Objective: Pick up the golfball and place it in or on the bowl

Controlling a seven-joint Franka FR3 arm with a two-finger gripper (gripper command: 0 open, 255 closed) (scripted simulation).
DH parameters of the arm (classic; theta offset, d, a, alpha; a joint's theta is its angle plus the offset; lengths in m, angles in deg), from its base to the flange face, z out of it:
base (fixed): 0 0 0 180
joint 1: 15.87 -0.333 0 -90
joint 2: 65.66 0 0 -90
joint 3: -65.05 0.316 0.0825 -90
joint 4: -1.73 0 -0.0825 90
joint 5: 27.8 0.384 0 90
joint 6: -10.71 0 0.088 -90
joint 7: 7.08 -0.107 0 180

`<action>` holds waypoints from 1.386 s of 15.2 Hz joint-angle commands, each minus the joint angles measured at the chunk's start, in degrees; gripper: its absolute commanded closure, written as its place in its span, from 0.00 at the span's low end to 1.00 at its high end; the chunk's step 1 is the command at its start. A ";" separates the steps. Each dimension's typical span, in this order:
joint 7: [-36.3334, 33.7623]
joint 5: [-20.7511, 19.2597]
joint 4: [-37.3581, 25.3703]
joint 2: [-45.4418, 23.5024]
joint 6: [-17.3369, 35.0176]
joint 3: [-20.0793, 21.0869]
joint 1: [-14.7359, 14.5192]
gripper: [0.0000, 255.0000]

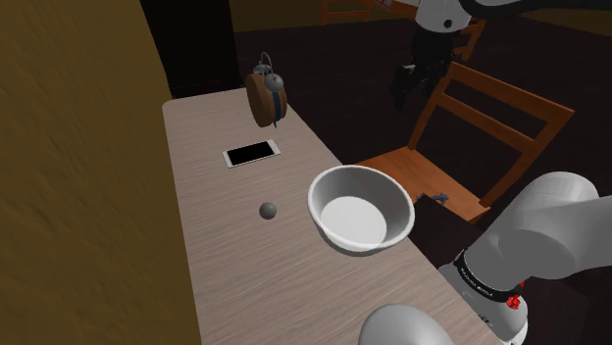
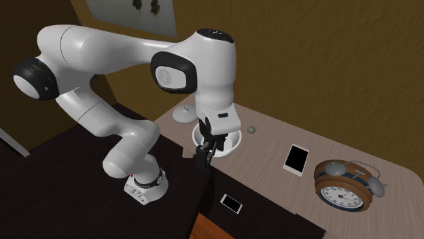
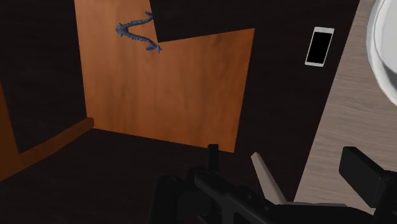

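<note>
Golfball (image 1: 268,210): a small grey sphere resting on the table (image 1: 226,284), near the bowl (image 1: 316,186) on the bowl's side toward the shoulder view's left, not touching it. My gripper (image 2: 203,161) hangs past the bowl's opposite side, beyond the table edge, its fingers (image 3: 364,177) spread with nothing between them. Expect a light, hard, rigid ball that rolls at a nudge; I judge the correct hold to be across its widest girth, approached from above. The shoulder view gives the ball-to-bowl spacing; the wrist view supplies the chair seat (image 3: 165,89), the bowl's rim and a phone (image 3: 319,46) lying off the table near the bowl.
</note>
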 commanded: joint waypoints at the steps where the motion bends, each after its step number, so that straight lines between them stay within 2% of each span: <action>1: 0.00 0.00 0.00 0.00 0.00 0.00 0.00 0.00; 7: -11.67 4.83 2.72 -1.72 4.17 8.05 -1.69 0.00; 13: -23.43 8.60 2.32 -7.06 9.15 16.41 -2.74 0.00; 17: -31.47 9.79 0.29 -12.49 12.62 22.13 -2.66 0.00; 21: -39.95 9.30 -3.13 -19.30 15.89 28.00 -1.79 0.00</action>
